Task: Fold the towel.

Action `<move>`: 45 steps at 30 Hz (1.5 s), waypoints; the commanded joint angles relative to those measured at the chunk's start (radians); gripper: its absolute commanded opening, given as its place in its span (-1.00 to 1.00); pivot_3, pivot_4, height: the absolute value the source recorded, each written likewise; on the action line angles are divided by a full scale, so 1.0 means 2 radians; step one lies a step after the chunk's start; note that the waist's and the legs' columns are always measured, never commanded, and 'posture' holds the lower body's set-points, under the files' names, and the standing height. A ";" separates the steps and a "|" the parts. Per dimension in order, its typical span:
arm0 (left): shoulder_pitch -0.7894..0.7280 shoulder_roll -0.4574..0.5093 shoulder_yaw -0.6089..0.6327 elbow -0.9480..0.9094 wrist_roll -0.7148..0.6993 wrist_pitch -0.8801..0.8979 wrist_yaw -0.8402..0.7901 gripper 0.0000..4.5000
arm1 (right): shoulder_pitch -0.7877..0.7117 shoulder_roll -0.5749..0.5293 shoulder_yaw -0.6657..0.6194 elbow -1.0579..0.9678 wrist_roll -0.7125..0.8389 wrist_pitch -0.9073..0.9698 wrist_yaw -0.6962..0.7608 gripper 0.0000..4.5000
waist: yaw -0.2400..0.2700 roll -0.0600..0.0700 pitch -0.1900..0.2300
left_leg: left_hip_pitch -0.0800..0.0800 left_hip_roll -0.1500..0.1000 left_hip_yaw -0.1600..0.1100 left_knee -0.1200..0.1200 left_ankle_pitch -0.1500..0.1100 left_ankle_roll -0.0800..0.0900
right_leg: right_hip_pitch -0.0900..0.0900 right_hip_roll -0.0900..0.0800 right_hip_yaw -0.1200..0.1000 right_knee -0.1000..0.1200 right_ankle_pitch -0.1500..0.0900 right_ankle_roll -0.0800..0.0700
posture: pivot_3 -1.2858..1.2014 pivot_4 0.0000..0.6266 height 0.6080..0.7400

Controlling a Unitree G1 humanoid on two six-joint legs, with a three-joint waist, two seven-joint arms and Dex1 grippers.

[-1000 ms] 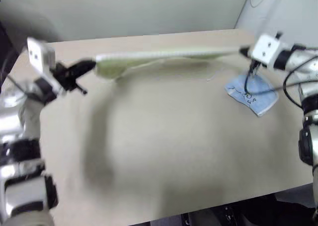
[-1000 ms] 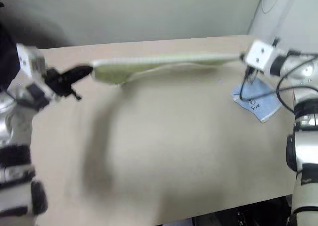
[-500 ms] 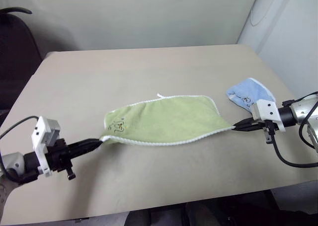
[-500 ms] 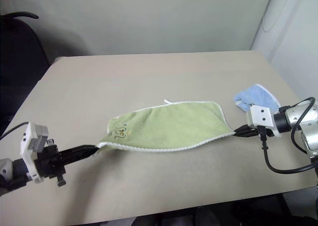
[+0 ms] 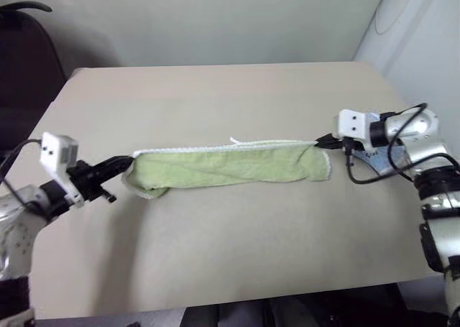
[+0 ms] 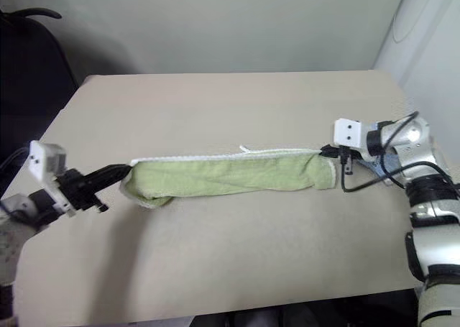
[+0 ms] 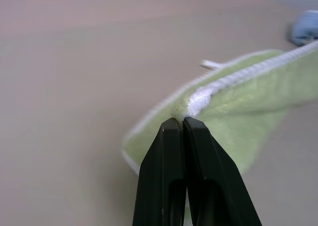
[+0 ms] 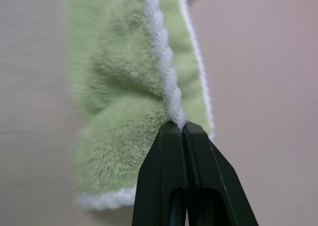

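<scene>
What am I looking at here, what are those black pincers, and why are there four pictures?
This is a two-armed robot folding a towel on a table. Two pictures come from cameras in its head, looking down over its arms. The other two come from a camera on each wrist, looking along that arm's black fingers.

The pincers are its grippers. The left gripper is shut on one end of the green towel, and the right gripper is shut on the other end, each pinching the white edging. The towel is stretched between them as a long band just over the table. In the wrist pictures you see the fingers closed on the edging up close.

A small blue cloth lies behind the right arm, mostly hidden.
</scene>
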 commanded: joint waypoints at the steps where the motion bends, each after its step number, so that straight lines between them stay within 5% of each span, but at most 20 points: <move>1: -0.043 -0.007 -0.040 0.053 0.046 -0.045 0.009 -0.98 | -0.053 0.023 0.013 0.084 -0.046 -0.039 -0.062 -1.00 | 0.000 0.000 0.000 | -0.001 0.000 0.000 0.000 0.000 0.000 | -0.001 0.000 0.000 0.000 0.000 0.000 | 0.03 -0.52 1.00; 11: -0.149 -0.038 -0.121 0.215 0.150 -0.146 0.031 -0.98 | -0.107 0.074 0.047 0.207 -0.135 -0.074 -0.191 -1.00 | -0.001 0.000 0.000 | -0.010 0.000 -0.001 0.000 0.002 -0.003 | -0.009 -0.001 -0.001 0.000 0.000 0.000 | 0.03 -0.52 1.00; 18: -0.153 -0.043 -0.130 0.231 0.157 -0.148 0.016 -0.98 | -0.105 0.078 0.038 0.216 -0.142 -0.079 -0.216 -1.00 | -0.004 0.000 0.000 | -0.011 0.000 -0.001 0.000 0.002 -0.004 | -0.010 -0.001 -0.001 0.000 0.000 0.000 | 0.03 -0.52 1.00; 22: -0.143 -0.045 -0.116 0.214 0.132 -0.125 -0.003 -0.51 | -0.103 0.077 0.019 0.217 -0.124 -0.072 -0.204 -0.56 | -0.005 0.000 0.000 | -0.011 0.000 -0.001 0.000 0.002 -0.004 | -0.010 -0.001 -0.001 0.000 0.000 0.000 | 0.03 -0.52 1.00; 31: -0.100 -0.035 -0.056 0.169 0.110 -0.101 0.036 0.86 | -0.098 0.055 -0.036 0.209 -0.078 -0.045 -0.185 0.78 | -0.006 0.000 0.000 | -0.014 0.000 -0.001 0.000 0.004 -0.007 | -0.013 -0.001 -0.001 0.000 0.000 0.000 | 0.03 -0.52 1.00; 32: -0.091 -0.036 -0.040 0.155 0.101 -0.099 0.041 0.86 | -0.095 0.051 -0.047 0.205 -0.068 -0.039 -0.177 0.92 | -0.006 0.000 0.000 | -0.014 0.000 -0.001 0.000 0.004 -0.007 | -0.013 -0.001 -0.001 0.000 0.000 0.000 | 0.03 -0.52 1.00; 35: -0.068 -0.039 0.000 0.110 0.092 -0.105 0.072 0.86 | -0.077 0.036 -0.079 0.180 -0.031 -0.008 -0.138 0.92 | -0.006 0.000 0.000 | -0.014 0.000 -0.001 0.000 0.004 -0.007 | -0.013 0.000 -0.001 0.000 0.000 0.000 | 0.03 -0.52 1.00; 37: -0.052 -0.044 0.022 0.064 0.069 -0.093 0.076 0.86 | -0.060 0.030 -0.100 0.151 -0.002 0.033 -0.110 0.92 | -0.005 0.000 0.000 | -0.014 0.000 -0.001 0.000 0.004 -0.007 | -0.012 0.000 -0.001 0.000 0.000 0.000 | 0.03 -0.52 1.00; 41: 0.003 -0.045 0.011 -0.061 0.035 -0.083 0.040 0.86 | -0.016 0.027 -0.167 0.031 0.100 0.334 -0.068 0.92 | -0.004 0.000 0.000 | -0.014 0.000 -0.001 0.001 0.004 -0.008 | -0.012 -0.001 -0.001 0.000 0.000 0.000 | 0.03 -0.52 1.00; 45: 0.019 -0.049 -0.027 -0.104 0.035 -0.081 0.032 0.86 | 0.039 0.020 -0.228 -0.081 0.173 0.580 -0.113 0.97 | -0.002 0.000 0.000 | -0.013 0.000 -0.001 0.001 0.005 -0.008 | -0.012 0.000 -0.001 0.000 0.000 0.000 | 0.03 -0.52 1.00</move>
